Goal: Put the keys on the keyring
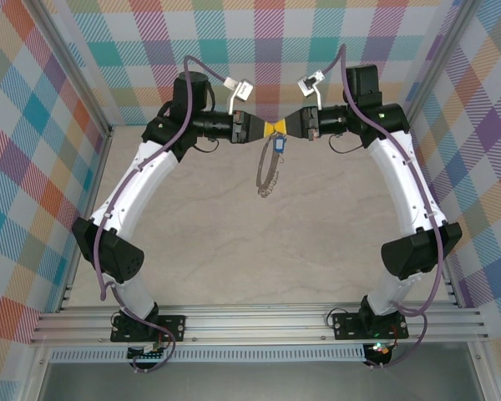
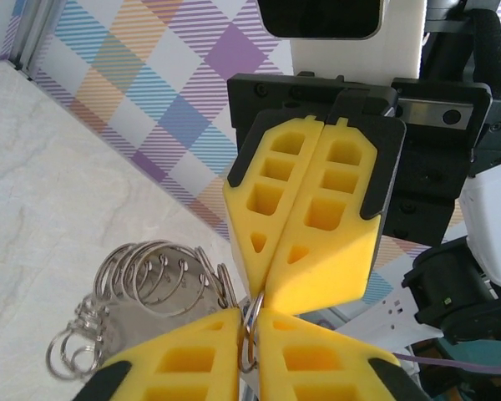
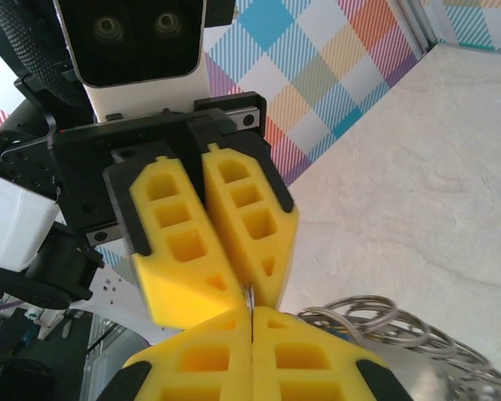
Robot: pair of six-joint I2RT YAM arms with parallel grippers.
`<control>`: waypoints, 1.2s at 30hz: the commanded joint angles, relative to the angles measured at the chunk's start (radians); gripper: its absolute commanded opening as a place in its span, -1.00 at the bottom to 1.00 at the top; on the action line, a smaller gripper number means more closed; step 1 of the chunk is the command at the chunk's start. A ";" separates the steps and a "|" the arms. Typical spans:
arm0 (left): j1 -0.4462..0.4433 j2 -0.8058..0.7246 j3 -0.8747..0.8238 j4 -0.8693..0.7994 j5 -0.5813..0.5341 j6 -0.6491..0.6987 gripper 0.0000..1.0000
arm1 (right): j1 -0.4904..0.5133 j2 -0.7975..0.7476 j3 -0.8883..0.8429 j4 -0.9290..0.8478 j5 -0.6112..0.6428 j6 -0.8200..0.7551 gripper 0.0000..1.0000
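High over the table my two grippers meet tip to tip. The left gripper [image 1: 267, 128] [image 2: 249, 326] is closing on the keyring's thin metal rim [image 2: 252, 316], which sits edge-on between its yellow fingers. The right gripper [image 1: 285, 128] [image 3: 252, 313] is shut on the same rim [image 3: 250, 296] from the opposite side. The rest of the keyring [image 1: 267, 174] hangs below both grippers, with several small silvery loops [image 2: 154, 274] [image 3: 384, 322] fanned out along it. A blue tag [image 1: 280, 144] dangles just under the fingertips.
The beige tabletop [image 1: 259, 251] lies well below the hanging ring. Checked cloth walls [image 1: 33, 125] close in the left, right and back. Both arm bases [image 1: 146, 322] sit on the rail at the near edge.
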 commanded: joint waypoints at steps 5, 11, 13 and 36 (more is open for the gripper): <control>-0.027 -0.007 0.029 0.019 0.001 0.009 -1.00 | -0.001 -0.032 -0.014 0.071 -0.029 0.033 -1.00; -0.028 -0.047 -0.013 0.089 -0.081 0.001 -1.00 | -0.040 -0.106 -0.127 0.221 -0.009 0.133 -0.23; -0.027 -0.058 -0.029 0.121 -0.097 -0.009 -1.00 | -0.064 -0.132 -0.180 0.299 -0.028 0.190 -0.23; -0.027 -0.028 0.016 0.239 -0.088 -0.087 -1.00 | -0.083 -0.164 -0.349 0.477 -0.070 0.309 -0.17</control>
